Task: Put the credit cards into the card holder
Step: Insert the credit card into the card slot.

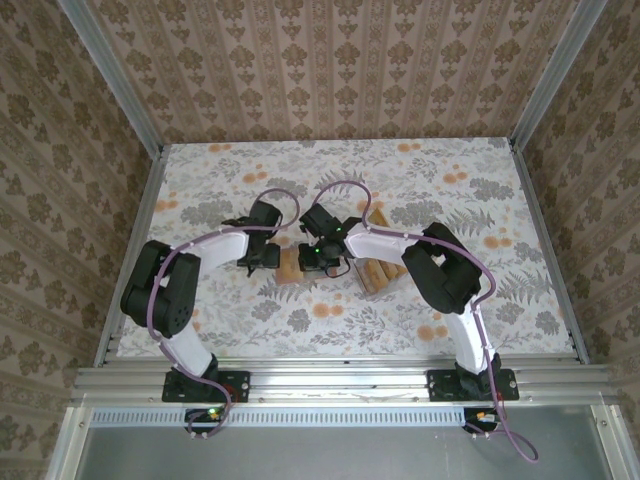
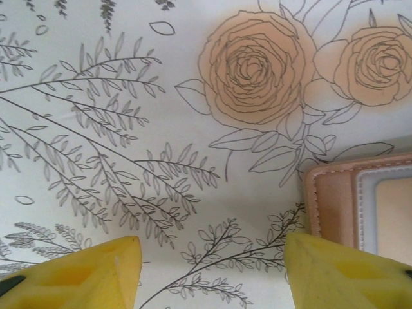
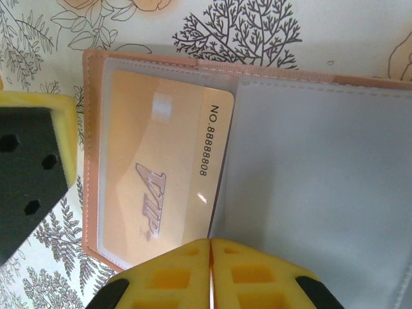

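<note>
The card holder (image 3: 302,180) lies open on the floral table, grey lining up, salmon edge around it. One tan-orange credit card (image 3: 161,174), marked VIP with a number, sits partly under the clear left pocket. My right gripper (image 3: 210,243) is shut, and its tips meet at the card's near right corner. My left gripper (image 2: 212,257) is open with only tablecloth between its fingers. Its right finger (image 2: 347,270) overlaps the card holder's (image 2: 347,199) left edge. From above, the left gripper is just left of the holder (image 1: 291,266) and the right gripper is over it. Several more credit cards (image 1: 378,272) lie under the right arm.
The tablecloth (image 1: 250,180) carries printed orange flowers and grey leaves. Patterned walls and metal rails enclose the table on the far, left and right sides. One yellow finger (image 3: 38,106) of the left gripper stands just left of the holder.
</note>
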